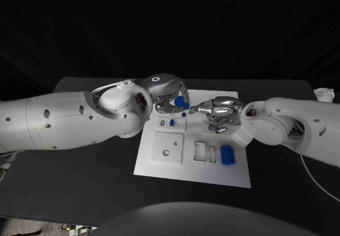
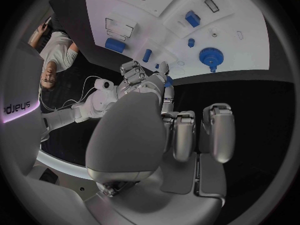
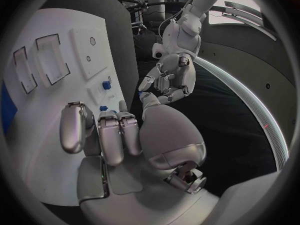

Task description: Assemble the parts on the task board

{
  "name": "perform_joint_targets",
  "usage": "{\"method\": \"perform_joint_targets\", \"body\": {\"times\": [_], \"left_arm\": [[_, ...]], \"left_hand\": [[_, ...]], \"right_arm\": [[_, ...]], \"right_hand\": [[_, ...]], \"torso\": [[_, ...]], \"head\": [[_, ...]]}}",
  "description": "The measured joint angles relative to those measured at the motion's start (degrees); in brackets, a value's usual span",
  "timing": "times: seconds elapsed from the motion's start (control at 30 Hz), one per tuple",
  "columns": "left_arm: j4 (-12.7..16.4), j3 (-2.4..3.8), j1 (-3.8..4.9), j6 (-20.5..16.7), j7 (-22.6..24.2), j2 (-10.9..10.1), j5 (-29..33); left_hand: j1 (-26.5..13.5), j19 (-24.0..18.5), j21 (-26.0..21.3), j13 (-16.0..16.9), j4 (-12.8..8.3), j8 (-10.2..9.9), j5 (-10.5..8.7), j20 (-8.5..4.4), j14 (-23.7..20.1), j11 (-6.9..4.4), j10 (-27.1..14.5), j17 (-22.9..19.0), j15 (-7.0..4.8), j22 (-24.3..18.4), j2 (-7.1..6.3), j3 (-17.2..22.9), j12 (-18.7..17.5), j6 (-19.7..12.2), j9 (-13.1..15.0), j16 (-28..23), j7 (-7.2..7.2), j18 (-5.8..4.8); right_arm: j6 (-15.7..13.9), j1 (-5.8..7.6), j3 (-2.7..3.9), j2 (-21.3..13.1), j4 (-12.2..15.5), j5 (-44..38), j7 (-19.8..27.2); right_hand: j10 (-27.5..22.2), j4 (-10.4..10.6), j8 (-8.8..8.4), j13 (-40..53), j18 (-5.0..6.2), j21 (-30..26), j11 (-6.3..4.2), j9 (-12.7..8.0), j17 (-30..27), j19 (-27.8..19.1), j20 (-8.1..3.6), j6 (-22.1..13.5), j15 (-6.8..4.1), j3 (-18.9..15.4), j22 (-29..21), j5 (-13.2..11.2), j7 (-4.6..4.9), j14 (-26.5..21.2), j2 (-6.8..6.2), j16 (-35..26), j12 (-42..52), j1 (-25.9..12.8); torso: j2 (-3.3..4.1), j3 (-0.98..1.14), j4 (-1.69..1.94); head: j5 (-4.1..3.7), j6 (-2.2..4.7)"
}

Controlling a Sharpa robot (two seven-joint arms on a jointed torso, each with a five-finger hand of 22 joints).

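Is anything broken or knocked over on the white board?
Nothing looks broken or spilled. The task board lies flat, a blue cylinder rests on it, and the left hand and right hand hover above it.

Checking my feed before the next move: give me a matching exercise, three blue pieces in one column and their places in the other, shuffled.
Things:
1. blue cylinder
2. blue part
3. small blue peg

Places:
A. held by the left hand
B. lying on the task board, just right of the two slots
C. on the small plate in the board's left half

Pairs: 1-B; 2-A; 3-C
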Motion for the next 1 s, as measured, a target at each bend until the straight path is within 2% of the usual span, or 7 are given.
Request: {"method": "perform_joint_targets", "body": {"times": [0.2,0.3,0.57,0.83,0.87,0.93,1.0], "left_arm": [[0.05,0.0,-0.14,0.13,0.0,0.2,-0.01],[0.05,-0.01,-0.21,0.21,0.0,0.3,-0.01],[-0.23,-0.01,-0.47,0.58,0.0,0.7,0.04],[-0.53,-0.03,-0.77,1.0,0.02,0.92,0.1],[-0.55,-0.03,-0.8,1.06,0.03,0.96,0.1],[-0.56,-0.03,-0.85,1.14,0.04,1.04,0.11],[-0.57,-0.03,-0.89,1.2,0.05,1.11,0.12]], "left_hand": [[0.0,0.0,0.0,0.0,0.0,-0.14,0.0,0.0,0.0,0.0,0.0,-0.01,0.0,0.0,0.0,0.0,0.0,-0.01,0.02,0.0,0.0,0.0],[0.0,0.0,0.0,0.0,0.0,-0.15,-0.01,0.0,0.0,0.0,0.0,0.0,0.0,0.0,0.0,0.0,0.0,-0.01,0.05,0.0,0.0,0.0],[0.0,0.0,0.0,0.0,0.0,-0.24,-0.03,0.0,0.0,0.0,0.0,-0.01,0.0,0.0,0.0,-0.01,0.0,-0.02,0.05,0.0,0.0,0.0],[-0.01,0.0,0.0,0.0,-0.01,-0.35,-0.03,0.0,0.0,0.0,0.0,-0.01,0.0,0.0,0.0,-0.01,0.0,-0.02,0.05,0.0,0.0,0.0],[-0.01,0.0,0.0,0.0,-0.01,-0.35,-0.03,0.0,0.0,0.0,0.0,-0.01,0.0,0.0,0.0,-0.01,0.0,-0.02,0.05,0.0,0.0,0.0],[-0.01,0.0,0.0,0.0,-0.01,-0.35,-0.03,0.0,0.0,0.0,0.0,-0.02,0.0,0.0,0.0,-0.01,0.0,-0.02,0.05,0.0,0.0,0.0],[-0.01,0.0,0.0,0.0,-0.01,-0.35,-0.03,0.0,0.0,0.0,0.0,-0.02,0.0,0.0,0.0,-0.01,0.0,-0.02,0.03,0.0,0.0,0.0]], "right_arm": [[-0.04,0.0,0.0,0.34,-0.05,2.82,-0.96],[-0.05,0.0,0.0,0.5,-0.06,4.05,-1.1],[-0.04,0.0,0.0,0.63,-0.06,6.27,-0.8],[0.01,0.0,0.0,0.63,-0.01,7.7,-0.27],[0.02,0.0,0.0,0.63,-0.01,7.87,-0.2],[0.02,0.0,0.0,0.63,-0.01,8.16,-0.12],[0.02,0.0,0.0,0.63,-0.03,8.49,-0.03]], "right_hand": [[0.0,-0.23,4.7,0.0,0.0,-0.39,0.01,1.99,0.0,-0.47,-0.06,-2.11,0.0,2.65,0.05,-0.07,-0.3,0.0,-1.19,0.0,0.12,0.0],[0.0,-0.25,6.21,0.1,0.0,-0.39,0.01,2.54,0.0,-0.48,-0.07,-2.93,0.0,3.4,0.05,-0.6,-0.48,0.0,-1.72,0.0,0.13,0.07],[0.0,-0.54,7.94,0.13,0.01,-0.39,0.01,2.94,-0.01,-0.48,-0.07,-4.37,-0.02,4.2,0.04,-1.56,-0.9,0.0,-2.78,0.0,0.13,0.06],[-0.1,-0.91,9.1,0.14,0.0,-0.39,-0.14,3.12,-0.01,-0.47,-0.07,-5.06,-0.02,5.35,0.04,-1.72,-1.19,0.0,-3.09,0.0,0.13,0.36],[-0.12,-1.12,9.76,0.14,0.0,-0.39,-0.38,3.24,-0.01,-0.5,-0.1,-5.06,-0.02,6.04,0.04,-0.29,-1.2,0.0,-3.23,0.0,0.13,0.5],[-0.12,-1.87,11.55,0.15,0.01,-0.39,-0.86,3.68,-0.01,-0.55,-0.62,-4.87,-0.15,8.04,0.03,5.57,-1.39,0.12,-4.08,0.0,0.13,1.36],[0.03,-2.68,13.78,0.19,0.0,-0.39,-1.05,4.44,-0.01,-0.57,-0.82,-4.46,-0.56,10.34,0.03,9.38,-1.8,0.1,-4.76,0.0,0.13,2.04]], "torso": [[-0.01,-0.03,0.02],[-0.01,-0.03,0.03],[-0.02,-0.03,0.03],[-0.02,-0.03,0.01],[-0.02,-0.03,0.01],[-0.03,-0.02,0.01],[-0.03,-0.02,0.01]], "head": [[-0.05,0.0],[-0.03,0.0],[0.12,0.0],[0.09,0.0],[0.08,0.0],[0.04,0.0],[0.01,0.0]]}}
